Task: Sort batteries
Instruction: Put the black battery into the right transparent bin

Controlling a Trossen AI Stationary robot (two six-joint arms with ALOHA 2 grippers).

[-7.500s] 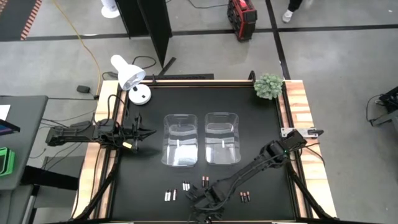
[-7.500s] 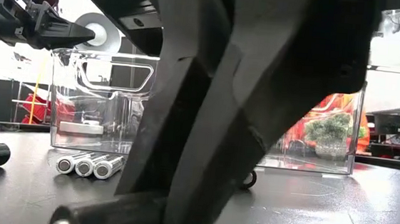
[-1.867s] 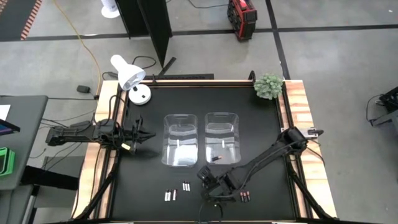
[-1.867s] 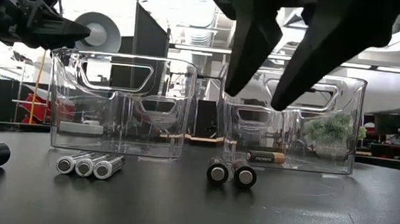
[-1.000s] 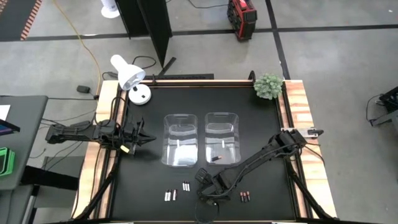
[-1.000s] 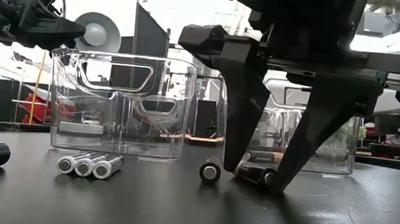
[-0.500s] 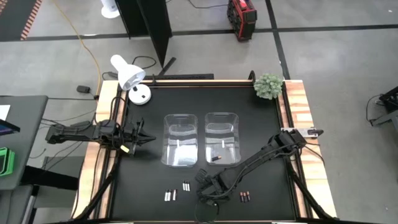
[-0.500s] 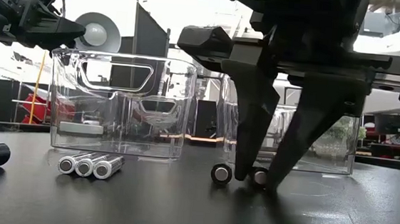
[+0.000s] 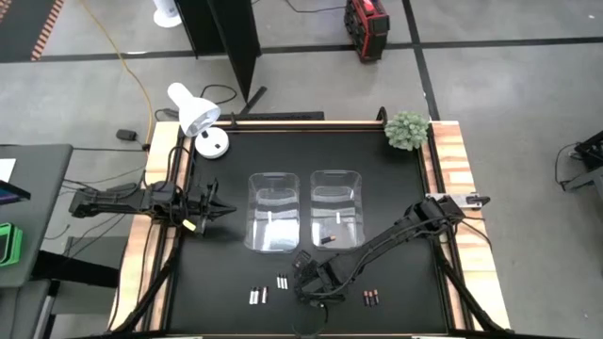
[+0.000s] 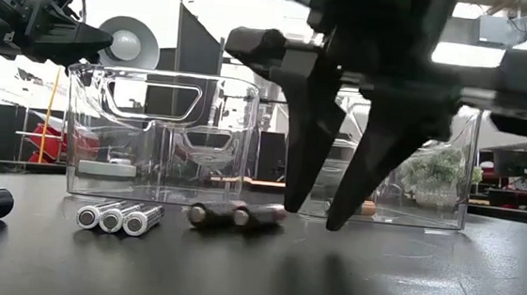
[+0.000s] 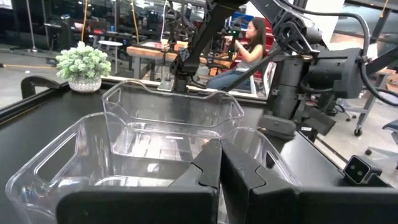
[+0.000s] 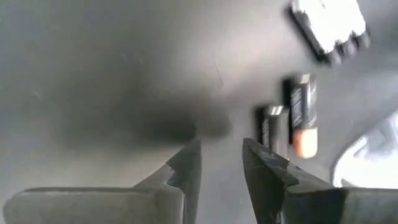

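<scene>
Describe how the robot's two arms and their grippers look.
Both arms are dark, nearly black, built from slim jointed links. The left arm carries black cabling along its links and a small yellow mark near the left gripper. The right arm has a pale patch at its base. The right gripper has two long, flat, tapering black fingers.

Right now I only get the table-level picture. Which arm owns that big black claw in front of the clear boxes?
Observer: From above, it is the right gripper, on the arm that comes in from the right side of the table.
Operator: Is it carrying anything?
Observer: No. Its wrist camera shows an empty gap between its fingers.
Operator: Are there batteries I can't see?
Observer: Yes. A few dark batteries lie near the table's front edge, to the right of that gripper.
</scene>
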